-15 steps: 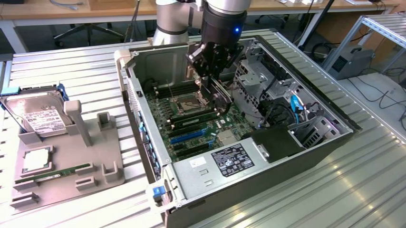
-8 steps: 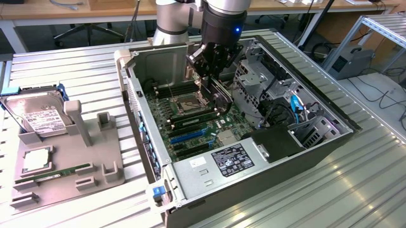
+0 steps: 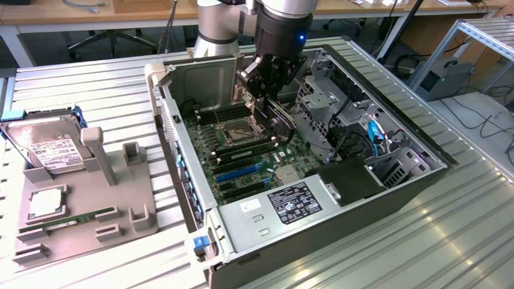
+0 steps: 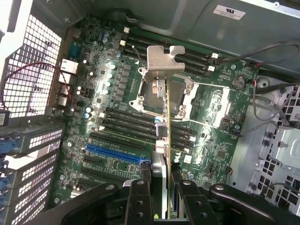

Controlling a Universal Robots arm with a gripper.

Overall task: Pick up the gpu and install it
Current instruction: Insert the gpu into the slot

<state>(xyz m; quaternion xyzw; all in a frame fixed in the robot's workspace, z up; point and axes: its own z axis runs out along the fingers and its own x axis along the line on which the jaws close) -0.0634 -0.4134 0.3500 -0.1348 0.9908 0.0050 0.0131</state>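
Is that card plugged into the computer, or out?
Out. The end effector holds the gpu on edge above the motherboard, over the processor socket, in no slot.

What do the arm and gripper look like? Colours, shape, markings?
Arm is silver-grey and tubular, ending in a black cylindrical wrist with a small blue light. Gripper is black, with jointed linkage fingers showing round pivot pins. No readable markings.

arm [image 3: 215, 27] silver-grey | wrist [image 3: 283, 27] black, blue light [image 3: 300, 37] | jaws black, screwed
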